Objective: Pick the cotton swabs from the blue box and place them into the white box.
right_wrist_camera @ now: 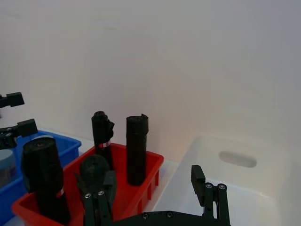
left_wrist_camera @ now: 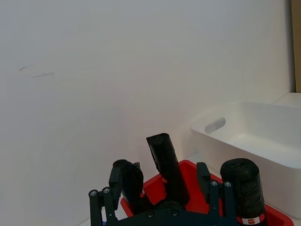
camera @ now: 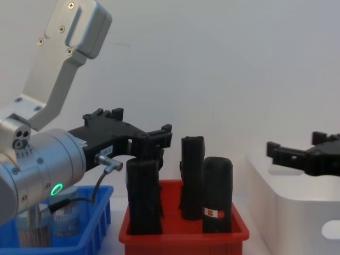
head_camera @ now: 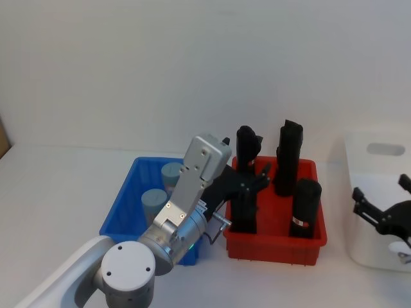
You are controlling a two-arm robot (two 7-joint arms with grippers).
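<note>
Two cotton swabs (head_camera: 154, 201) jars are seen upright in the blue box (head_camera: 117, 208), toward the counter's (head_camera: 64, 179) left side. Grey-blue round lids are shown from above; in chest view, clear walls packed w/ pale sticks are made out. Left gripper (head_camera: 260, 178) is held over the left part of the red bin (head_camera: 276, 240), among the black cylinders (head_camera: 305, 205), just right of the blue box; fingers spread wide, nothing gripped. Right gripper (head_camera: 379, 186) is held above the white box (head_camera: 363, 247) at the counter's right edge, fingers also spread wide, nothing gripped.
</note>
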